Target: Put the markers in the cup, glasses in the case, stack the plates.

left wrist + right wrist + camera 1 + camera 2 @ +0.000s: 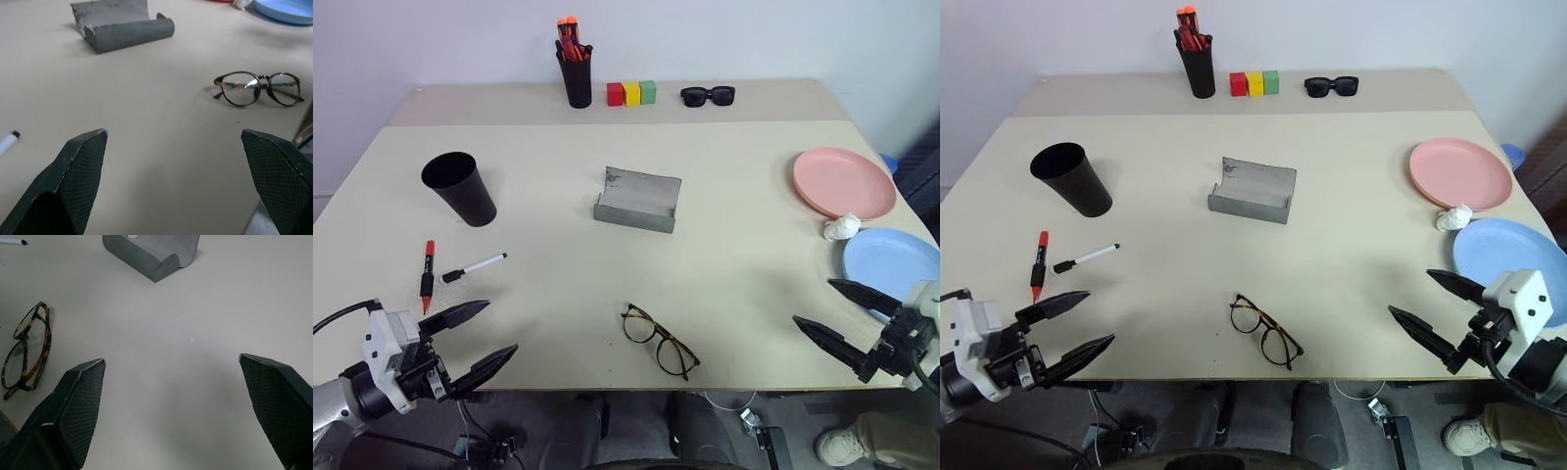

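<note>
The tortoiseshell glasses (660, 339) lie near the table's front edge, between my two grippers. Behind them the grey case (637, 199) stands open at the table's middle. A red marker (428, 275) and a white marker (475, 266) lie at the front left, in front of the black cup (460, 188). The pink plate (843, 182) and the blue plate (893, 261) sit apart at the right. My left gripper (492, 336) hovers open at the front left corner, empty. My right gripper (826, 311) is open and empty at the front right, by the blue plate.
A narrow black pen cup (575, 73) with orange pens, three coloured blocks (631, 93) and black sunglasses (708, 95) line the far edge. A crumpled white wad (841, 227) lies between the plates. The table (754, 294) has bare room around the case.
</note>
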Available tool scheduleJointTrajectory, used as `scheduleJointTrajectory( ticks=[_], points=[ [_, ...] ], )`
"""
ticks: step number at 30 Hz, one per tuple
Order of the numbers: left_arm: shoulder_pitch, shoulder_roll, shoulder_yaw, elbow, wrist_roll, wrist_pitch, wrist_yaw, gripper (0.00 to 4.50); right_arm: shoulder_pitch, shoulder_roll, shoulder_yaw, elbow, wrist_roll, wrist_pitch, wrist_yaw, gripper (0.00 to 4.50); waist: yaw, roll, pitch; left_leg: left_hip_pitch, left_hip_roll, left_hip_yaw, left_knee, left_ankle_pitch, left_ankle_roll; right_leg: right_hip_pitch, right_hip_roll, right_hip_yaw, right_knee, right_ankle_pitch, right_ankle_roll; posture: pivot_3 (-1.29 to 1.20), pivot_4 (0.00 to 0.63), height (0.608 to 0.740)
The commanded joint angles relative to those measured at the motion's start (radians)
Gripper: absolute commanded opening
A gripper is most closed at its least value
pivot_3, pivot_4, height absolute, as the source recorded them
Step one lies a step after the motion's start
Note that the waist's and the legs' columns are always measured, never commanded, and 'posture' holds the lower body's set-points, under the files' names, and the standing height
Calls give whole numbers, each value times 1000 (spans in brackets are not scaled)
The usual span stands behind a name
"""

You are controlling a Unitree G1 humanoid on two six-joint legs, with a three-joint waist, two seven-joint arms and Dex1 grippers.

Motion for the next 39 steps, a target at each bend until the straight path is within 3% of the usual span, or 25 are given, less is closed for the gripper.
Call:
scheduleJointTrajectory(
  ticks=[1, 29, 39],
  points=[
    [-28, 1, -12, -29, -5, -1, 18, 4500, -32, -13, 12, 0, 4, -8, 3, 4451, 0, 0, 0, 0, 0, 0, 0, 0, 0, 0, 0, 0, 0, 0, 0, 0, 150, 740],
    [-58, -53, -65, 7, 51, -35, 58, 4500, -114, 40, 142, 185, -109, -181, 69, 4451, -2, -1, -1, 3, 0, 1, 3, 0, 0, 0, 0, 1, 9, 0, 0, 0, 150, 740],
    [-117, -110, -135, 42, 125, -58, 153, 4500, -190, 43, 222, 267, -160, -261, 91, 4451, -1, -2, -2, 4, 0, 1, 4, 0, 0, 1, 0, 1, 10, 0, 0, 0, 150, 740]
  ],
)
